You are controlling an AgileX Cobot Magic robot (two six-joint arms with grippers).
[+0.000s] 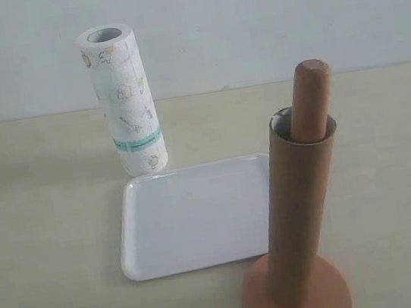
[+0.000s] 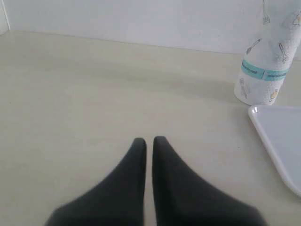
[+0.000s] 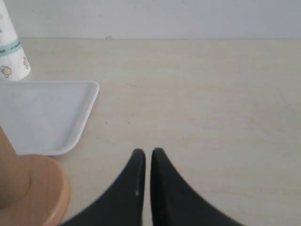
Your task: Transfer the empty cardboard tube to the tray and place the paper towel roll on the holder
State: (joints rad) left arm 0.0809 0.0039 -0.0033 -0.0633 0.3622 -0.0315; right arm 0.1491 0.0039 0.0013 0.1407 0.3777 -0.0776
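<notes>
The empty cardboard tube (image 1: 299, 210) stands slipped over the dowel of the wooden holder (image 1: 310, 97), whose disc base (image 1: 253, 304) sits at the front right. The white tray (image 1: 191, 216) lies flat in the middle with nothing on it. Behind its left corner the paper towel roll (image 1: 124, 96) stands upright. Neither gripper shows in the exterior view. My left gripper (image 2: 149, 140) is shut and empty over bare table, with the roll (image 2: 265, 61) and the tray (image 2: 282, 136) off to one side. My right gripper (image 3: 148, 151) is shut and empty, near the tray (image 3: 47, 113) and the holder base (image 3: 42, 188).
The pale table (image 1: 47, 222) runs back to a light wall (image 1: 248, 18). Nothing else stands on it in these views.
</notes>
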